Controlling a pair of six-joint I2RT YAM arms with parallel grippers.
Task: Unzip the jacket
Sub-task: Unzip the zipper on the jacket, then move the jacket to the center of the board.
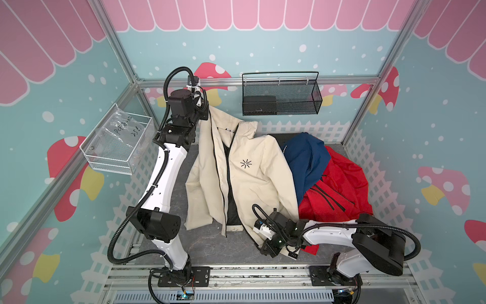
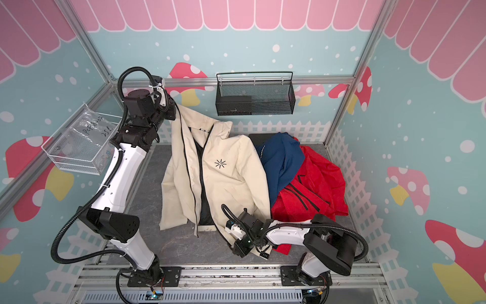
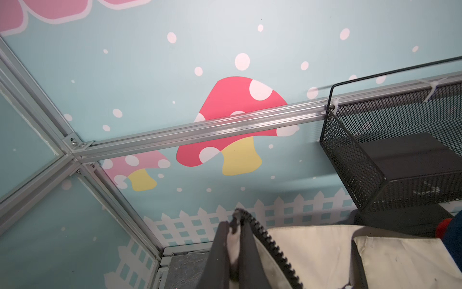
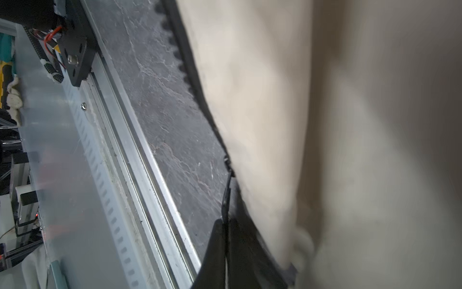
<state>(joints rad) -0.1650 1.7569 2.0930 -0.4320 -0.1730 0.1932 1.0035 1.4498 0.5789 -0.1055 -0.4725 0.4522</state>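
Landmark: a cream jacket [image 1: 252, 184] lies front-up on the dark table [image 1: 207, 247]. Its two front halves are parted from collar to hem, with dark lining showing between them.
Right gripper [image 4: 225, 222]: at the jacket's hem, the end nearest the robot's bases. Its fingers are pinched on the thin black zipper pull [image 4: 227, 192].
Slider [image 4: 226, 161]: at the hem end of one row of zipper teeth [image 4: 175, 50]. The jacket's other row lies apart from it.
Beside the jacket: a blue garment [image 1: 307, 163] and a red garment [image 1: 339, 189] are heaped against its sleeve on the right arm's side, touching it.
Left gripper [image 3: 233, 225]: at the jacket's collar, raised. Its fingers are clenched on the collar's zipper edge, holding that corner off the table.
Beyond the collar: a black mesh basket [image 1: 281, 97] hangs on the back wall.
Step in hand: judging by the parted hem, the zip looks run to its end and the pull is finishing.
Next move: probably let go of the pull first, then lower and release the collar so the jacket settles flat and open.
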